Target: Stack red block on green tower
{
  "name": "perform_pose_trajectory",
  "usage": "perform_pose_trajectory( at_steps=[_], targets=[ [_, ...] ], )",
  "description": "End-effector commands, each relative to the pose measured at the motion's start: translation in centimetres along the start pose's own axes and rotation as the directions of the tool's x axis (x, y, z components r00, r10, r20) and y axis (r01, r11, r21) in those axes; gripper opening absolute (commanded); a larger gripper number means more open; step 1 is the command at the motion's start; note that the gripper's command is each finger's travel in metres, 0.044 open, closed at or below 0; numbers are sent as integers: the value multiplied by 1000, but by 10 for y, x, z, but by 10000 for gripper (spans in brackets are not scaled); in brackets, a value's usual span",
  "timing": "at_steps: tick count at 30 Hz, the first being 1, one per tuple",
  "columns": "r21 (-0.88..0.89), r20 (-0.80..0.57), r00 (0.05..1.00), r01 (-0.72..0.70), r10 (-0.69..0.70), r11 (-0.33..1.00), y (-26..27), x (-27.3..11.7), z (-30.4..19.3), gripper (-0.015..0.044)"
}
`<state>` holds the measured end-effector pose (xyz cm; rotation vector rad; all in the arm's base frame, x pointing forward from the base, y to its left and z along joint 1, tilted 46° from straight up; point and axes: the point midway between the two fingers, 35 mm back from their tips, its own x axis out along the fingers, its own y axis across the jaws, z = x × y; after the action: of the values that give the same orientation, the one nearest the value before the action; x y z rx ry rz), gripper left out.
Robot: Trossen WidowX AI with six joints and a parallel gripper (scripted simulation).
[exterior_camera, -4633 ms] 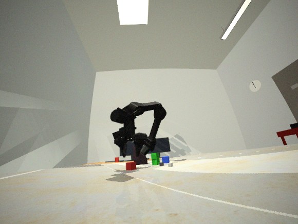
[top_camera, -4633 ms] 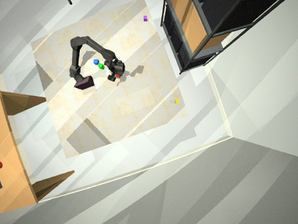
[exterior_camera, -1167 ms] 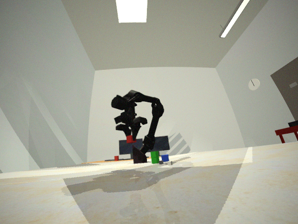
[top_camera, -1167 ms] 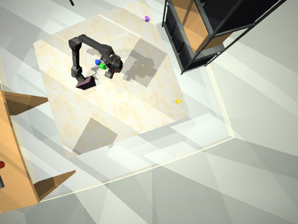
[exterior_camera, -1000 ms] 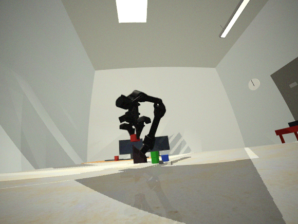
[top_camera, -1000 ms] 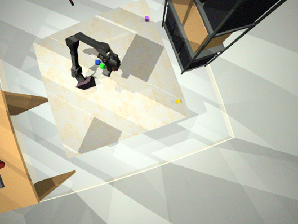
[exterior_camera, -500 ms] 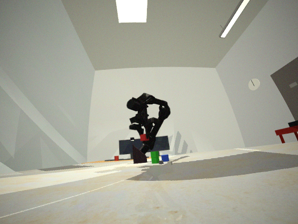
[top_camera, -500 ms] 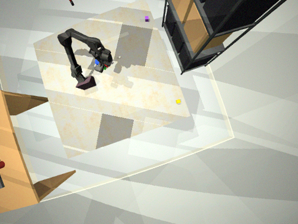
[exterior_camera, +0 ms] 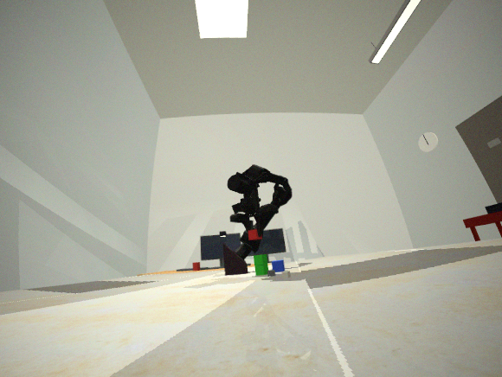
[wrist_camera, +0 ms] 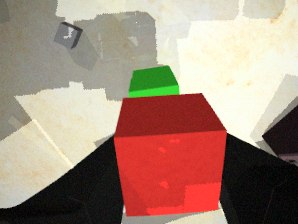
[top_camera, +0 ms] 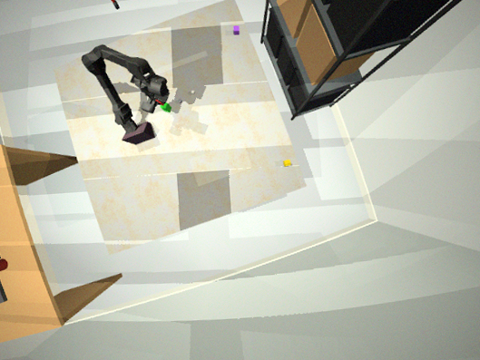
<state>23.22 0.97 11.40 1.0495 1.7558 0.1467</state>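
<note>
With the hand [wrist_camera: 169,212] clamped on the red block [wrist_camera: 169,163] above the green tower [wrist_camera: 153,83], which shows at its 12 o'clock edge, centre before lowering gently.

Pale walls [exterior_camera: 86,108], ceiling light [exterior_camera: 222,18], dark shelving [top_camera: 357,33], wall clock [exterior_camera: 427,142]

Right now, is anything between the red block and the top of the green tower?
Nothing visible. The gripper is shut on the red block, which hangs above the green tower and slightly to one side, with open air between them. The blue block sits beside the tower, off the path.
</note>
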Motion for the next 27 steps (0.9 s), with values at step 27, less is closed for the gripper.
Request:
perform_pose_trajectory(
  at_steps=[27],
  targets=[
    [7,-5,1000,-6,6,1000,3,55,-14,0]
  ],
)
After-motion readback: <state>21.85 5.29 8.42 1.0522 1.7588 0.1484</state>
